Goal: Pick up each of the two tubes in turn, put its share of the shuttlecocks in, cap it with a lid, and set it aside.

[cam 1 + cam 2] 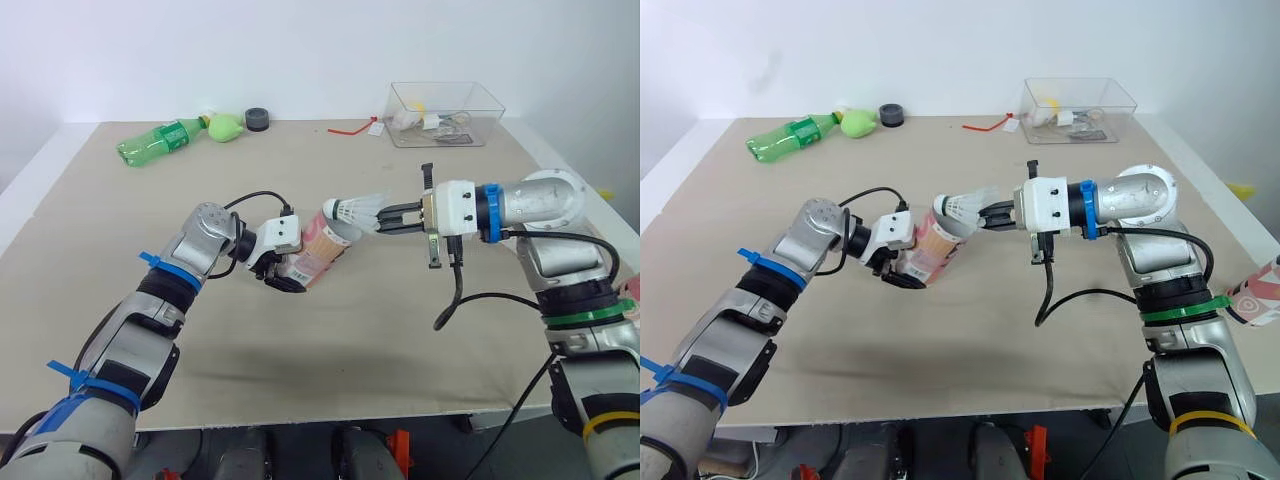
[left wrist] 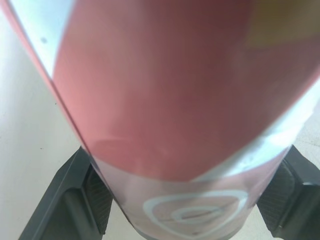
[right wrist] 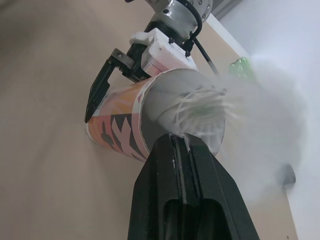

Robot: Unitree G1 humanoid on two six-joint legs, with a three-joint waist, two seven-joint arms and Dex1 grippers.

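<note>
A pink and orange tube (image 1: 322, 248) is tilted above the table, its open mouth facing my right arm. My left gripper (image 1: 281, 276) is shut on its lower part, with black fingers (image 2: 75, 200) on both sides of it. A white feathered shuttlecock (image 1: 356, 211) sits at the tube's mouth, cork end toward the opening. My right gripper (image 1: 386, 220) is shut on the shuttlecock's feather end, and the right wrist view shows the shuttlecock (image 3: 210, 107) right at the tube (image 3: 132, 120) rim. A second pink and white tube (image 1: 1252, 296) shows at the far right edge.
A green plastic bottle (image 1: 158, 140), a light green object (image 1: 226, 127) and a black lid (image 1: 258, 119) lie along the table's back left. A clear plastic box (image 1: 444, 113) with small items stands at the back right, with a red strip (image 1: 352, 127) beside it.
</note>
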